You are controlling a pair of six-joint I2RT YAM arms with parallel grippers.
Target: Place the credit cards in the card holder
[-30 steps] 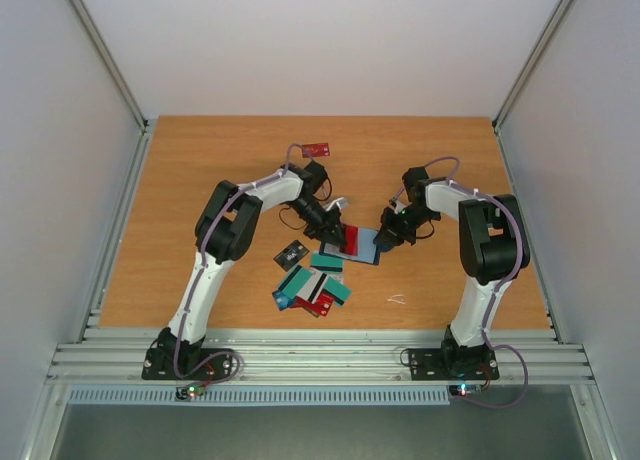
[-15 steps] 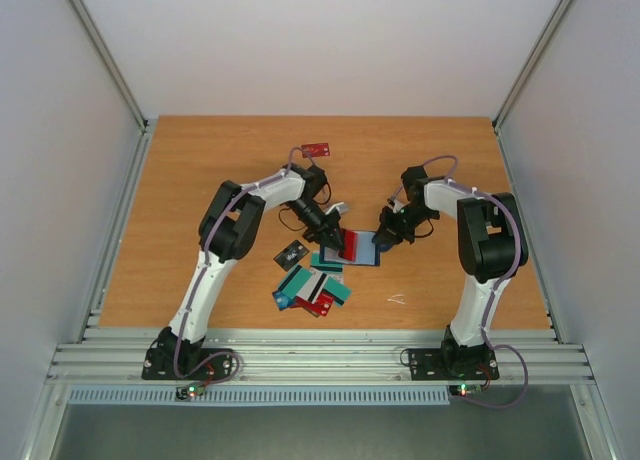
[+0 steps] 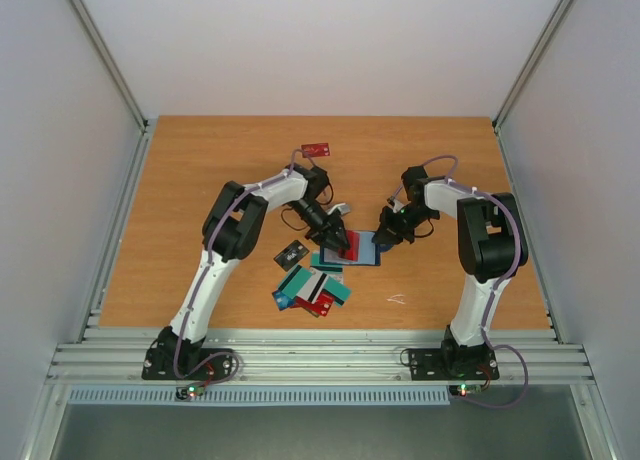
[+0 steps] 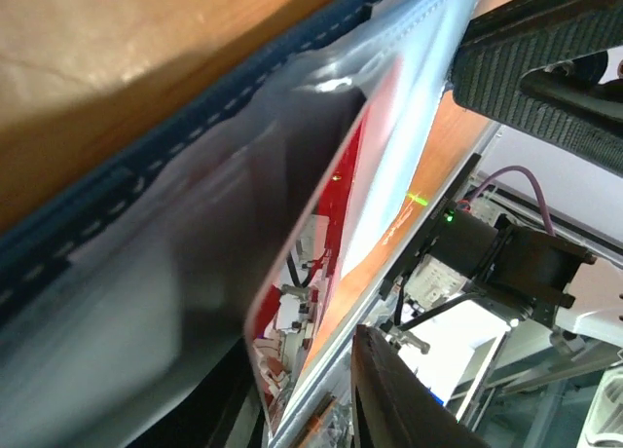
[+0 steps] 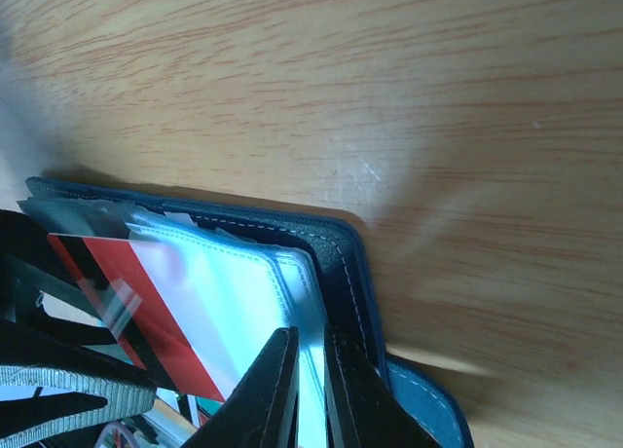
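Right fingers (image 5: 268, 390) pinch the card holder (image 5: 343, 263) — red card (image 4: 336, 205) half-pocketed — left fingers' (image 4: 389, 399) grip unclear.

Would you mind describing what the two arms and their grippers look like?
The left arm and right arm have white links and bulky black joints, each trailed by a thin purple cable. The left gripper and right gripper are black, with textured fingers.

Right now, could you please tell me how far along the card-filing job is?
Done: nothing I can confirm as fully seated. In hand: a red card sits partway in a pocket of the card holder, the left claw at it, the right claw pinching the holder's edge. Left: the loose cards piled in front of it and a second red card beyond it.
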